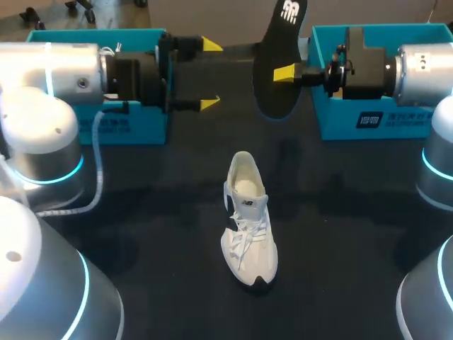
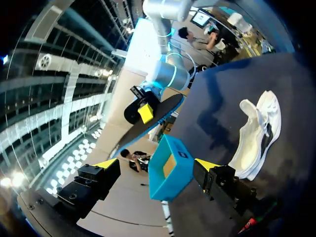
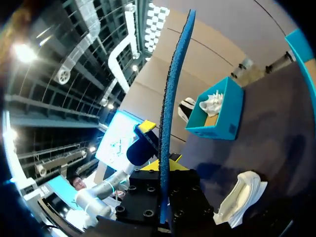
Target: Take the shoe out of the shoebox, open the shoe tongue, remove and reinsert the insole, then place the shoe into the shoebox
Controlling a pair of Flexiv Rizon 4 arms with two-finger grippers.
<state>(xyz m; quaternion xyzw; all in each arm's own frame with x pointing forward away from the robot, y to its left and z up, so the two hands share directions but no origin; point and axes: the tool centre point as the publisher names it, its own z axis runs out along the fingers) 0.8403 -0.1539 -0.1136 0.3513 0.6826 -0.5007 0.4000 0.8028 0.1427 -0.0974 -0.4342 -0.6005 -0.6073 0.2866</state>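
My right gripper [image 1: 287, 73] pinches the insole [image 1: 272, 49], left gripper [image 1: 210, 74] open and empty; I should slide it slowly into the shoe [image 1: 249, 227]

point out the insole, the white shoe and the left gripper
insole [image 1: 277, 46]: head view, on its dark middle
white shoe [image 1: 245, 237]: head view, on the laces
left gripper [image 1: 210, 74]: head view, midway between its yellow tips

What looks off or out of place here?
Nothing spilled or damaged. Only oddity: the dark oval insole is out of the white lace-up sneaker, pinched in the right gripper above the table, as the task expects.
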